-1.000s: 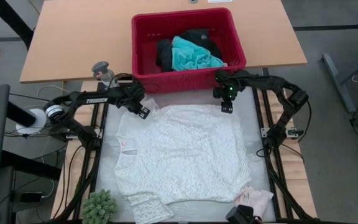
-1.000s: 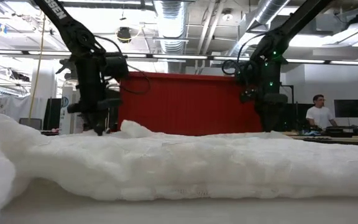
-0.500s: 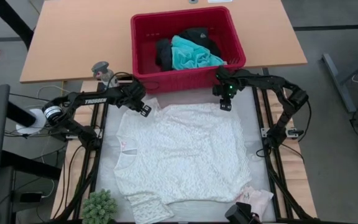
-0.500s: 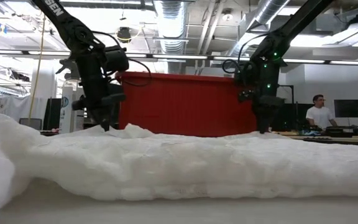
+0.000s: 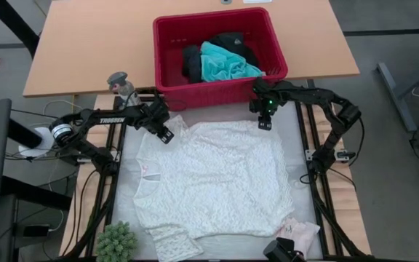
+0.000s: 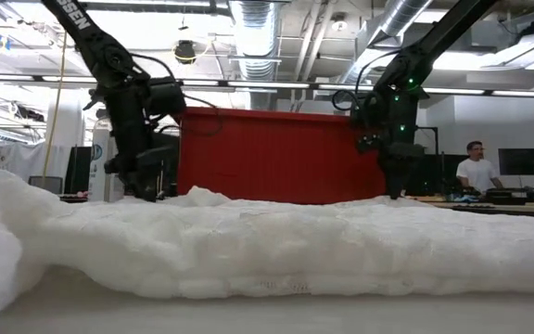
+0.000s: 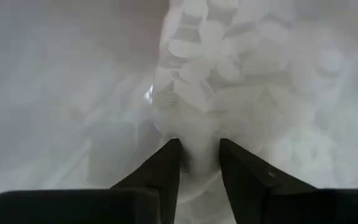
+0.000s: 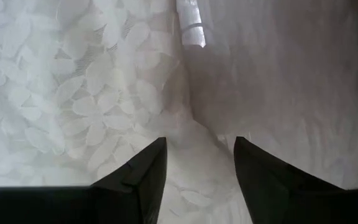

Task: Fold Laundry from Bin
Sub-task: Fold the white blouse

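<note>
White lace is lying spread flat over the pale surface (image 5: pixel 297 156): the white lacy top (image 5: pixel 213 182) is covering most of it, its far edge just short of the red bin (image 5: pixel 167 51), one sleeve bunching at the near edge.

On the left, the left gripper (image 5: pixel 164 133) is sitting at the top's far left corner. About a second ago its fingers were pinched together on that corner; now they are standing a little apart, the lace edge lying between the tips in the left wrist view (image 7: pixel 194 158), and the arm has shifted slightly toward the left edge.

In the middle, the bin is holding a turquoise shirt (image 5: pixel 226 64) beside black clothing (image 5: pixel 192 61), both unmoved.

On the right, the right gripper (image 5: pixel 265 122) is staying at the top's far right corner, barely moved, fingers apart with the floral lace hem running between them in the right wrist view (image 8: pixel 194 158), clamping nothing.

Near the front right corner a small pale pink-white piece (image 5: pixel 300 233) is lying where it was.
</note>
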Robot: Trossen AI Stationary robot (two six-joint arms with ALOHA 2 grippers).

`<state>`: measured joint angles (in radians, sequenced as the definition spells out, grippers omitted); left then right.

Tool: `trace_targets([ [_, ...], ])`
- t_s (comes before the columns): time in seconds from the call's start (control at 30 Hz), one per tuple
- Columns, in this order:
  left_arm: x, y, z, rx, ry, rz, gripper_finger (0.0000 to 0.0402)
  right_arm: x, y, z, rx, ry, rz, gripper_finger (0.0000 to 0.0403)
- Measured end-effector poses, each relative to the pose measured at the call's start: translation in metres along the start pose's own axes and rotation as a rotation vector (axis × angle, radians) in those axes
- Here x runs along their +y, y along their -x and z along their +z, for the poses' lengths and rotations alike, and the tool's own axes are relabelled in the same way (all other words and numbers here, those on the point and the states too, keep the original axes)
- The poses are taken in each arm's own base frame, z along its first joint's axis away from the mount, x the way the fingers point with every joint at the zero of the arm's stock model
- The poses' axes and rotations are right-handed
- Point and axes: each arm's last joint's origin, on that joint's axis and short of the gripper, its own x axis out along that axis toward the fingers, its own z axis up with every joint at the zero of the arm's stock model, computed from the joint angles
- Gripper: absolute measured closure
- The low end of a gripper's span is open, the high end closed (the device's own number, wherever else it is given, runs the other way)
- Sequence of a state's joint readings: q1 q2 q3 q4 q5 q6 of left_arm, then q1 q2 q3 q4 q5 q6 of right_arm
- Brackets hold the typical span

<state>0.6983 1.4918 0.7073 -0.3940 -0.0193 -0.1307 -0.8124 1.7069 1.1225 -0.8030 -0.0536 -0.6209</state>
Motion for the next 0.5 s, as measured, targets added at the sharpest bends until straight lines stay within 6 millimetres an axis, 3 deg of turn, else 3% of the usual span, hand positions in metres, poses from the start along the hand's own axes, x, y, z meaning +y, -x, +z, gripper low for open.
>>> trace_targets([
  [0.17, 0.001, -0.003, -0.005, 0.004, 0.014, 0.004, 0.0390, 0.004, -0.005, -0.004, 0.039, 0.025, -0.009, 0.0276],
  [0.33, 0.000, -0.003, -0.003, -0.018, 0.037, 0.001, 0.0399, 0.007, -0.009, -0.007, 0.071, 0.018, -0.019, 0.0382],
  [0.5, -0.001, 0.001, 0.000, -0.018, 0.084, -0.004, 0.0401, 0.010, -0.006, -0.001, 0.088, -0.014, -0.066, 0.0385],
])
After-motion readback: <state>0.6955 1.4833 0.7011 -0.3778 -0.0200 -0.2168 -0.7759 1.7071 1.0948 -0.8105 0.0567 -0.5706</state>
